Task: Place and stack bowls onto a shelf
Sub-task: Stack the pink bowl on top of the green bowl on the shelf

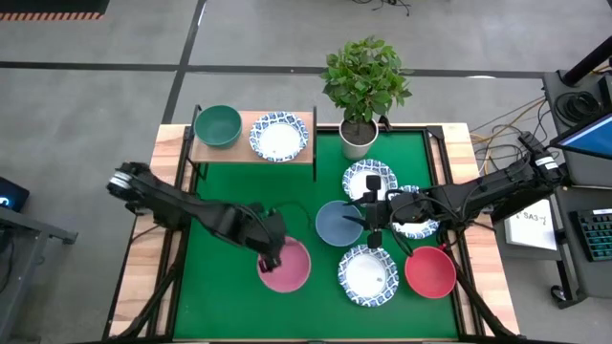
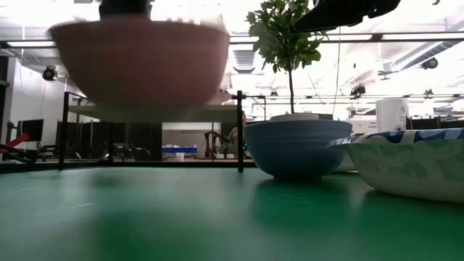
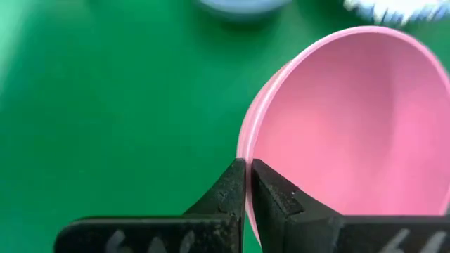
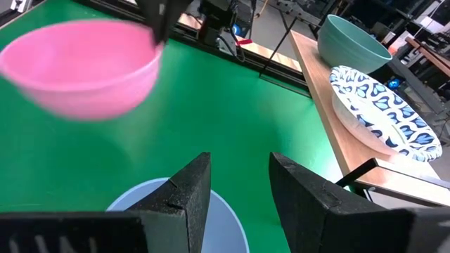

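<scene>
Desk (image 1: 220, 306) first: its green top fills my overhead view, with pale wood strips along both sides. At the far left sits the shelf (image 1: 244, 151), carrying the dark green bowl (image 1: 218, 125) on the left and a patterned bowl (image 1: 279, 138) beside it. The potted plant (image 1: 364, 81) stands just right of the shelf; in the low view its pot is mostly hidden behind the grey-blue bowl (image 2: 297, 147).

The left arm reaches in from the left, and I see the left claw (image 3: 247, 166) pinched together on the rim of the pink bowl (image 3: 355, 119). In the low view that bowl is a blur whose base hangs above the green surface, off the desk; overhead I cannot tell that it is lifted. The right wrist view shows it tilted in the air.

The right arm comes in from the right, its right claw (image 4: 239, 165) standing apart over the right rim of the grey-blue bowl, not touching it as far as I can tell. Overhead, that arm cuts across one patterned bowl (image 1: 417, 218), leaving only its edges visible.

Another patterned bowl (image 1: 369, 178) lies just beyond it, toward the plant. Near me sit a third patterned bowl (image 1: 367, 276) and, right of it, the red bowl (image 1: 429, 272). The red bowl is out of the low view, where one patterned bowl is cut off at the right edge.
</scene>
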Action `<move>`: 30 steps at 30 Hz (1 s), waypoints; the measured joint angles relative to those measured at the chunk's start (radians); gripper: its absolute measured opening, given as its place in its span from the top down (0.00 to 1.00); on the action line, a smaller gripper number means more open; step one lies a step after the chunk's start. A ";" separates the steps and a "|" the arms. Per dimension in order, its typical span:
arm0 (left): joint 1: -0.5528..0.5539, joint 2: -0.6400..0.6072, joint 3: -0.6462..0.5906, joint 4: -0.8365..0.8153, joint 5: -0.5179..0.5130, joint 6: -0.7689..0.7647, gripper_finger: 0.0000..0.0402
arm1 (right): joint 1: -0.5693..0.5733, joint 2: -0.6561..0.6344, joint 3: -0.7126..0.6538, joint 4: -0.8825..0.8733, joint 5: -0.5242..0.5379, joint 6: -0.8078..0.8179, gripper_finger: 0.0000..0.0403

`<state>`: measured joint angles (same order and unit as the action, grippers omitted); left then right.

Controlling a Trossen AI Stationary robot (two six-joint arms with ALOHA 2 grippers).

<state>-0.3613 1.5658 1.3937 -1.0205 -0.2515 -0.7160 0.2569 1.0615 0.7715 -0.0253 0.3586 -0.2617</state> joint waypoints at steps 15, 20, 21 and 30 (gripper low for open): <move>0.486 -0.426 0.149 -0.361 -0.041 0.104 1.00 | 0.000 0.000 0.000 0.001 0.000 0.003 0.67; 0.791 -0.413 0.320 -0.498 -0.029 0.283 1.00 | -0.002 0.000 0.000 0.001 0.001 0.007 0.67; 0.852 -0.402 0.352 -0.517 -0.018 0.320 1.00 | -0.002 0.000 0.000 0.001 0.001 0.007 0.67; 1.329 -0.251 0.558 -0.550 0.181 0.605 1.00 | -0.002 0.000 0.000 0.001 0.001 0.008 0.67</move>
<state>0.9673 1.3148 1.9513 -1.5707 -0.0702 -0.1106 0.2550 1.0615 0.7715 -0.0245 0.3592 -0.2539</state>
